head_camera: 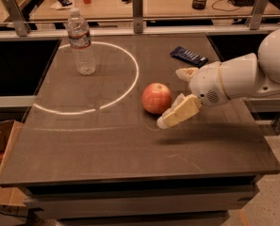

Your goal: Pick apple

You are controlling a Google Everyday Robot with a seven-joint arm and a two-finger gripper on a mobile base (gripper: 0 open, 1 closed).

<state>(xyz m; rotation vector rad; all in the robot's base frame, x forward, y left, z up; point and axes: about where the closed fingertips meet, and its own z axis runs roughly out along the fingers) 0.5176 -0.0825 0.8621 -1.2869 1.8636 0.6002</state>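
Camera view: the apple [156, 98] sits near the middle of the dark table [106, 149], just outside a pale ring [133, 81] marked on the top. The hand [172, 98] reaches in from the right, its fingers [179, 113] spread wide and holding nothing. The nearer finger is just beside the apple's right flank. A capped water bottle [81, 44] stands upright inside the ring, well apart from the apple; what it holds I cannot tell. A dark packet [189, 55] lies behind the hand.
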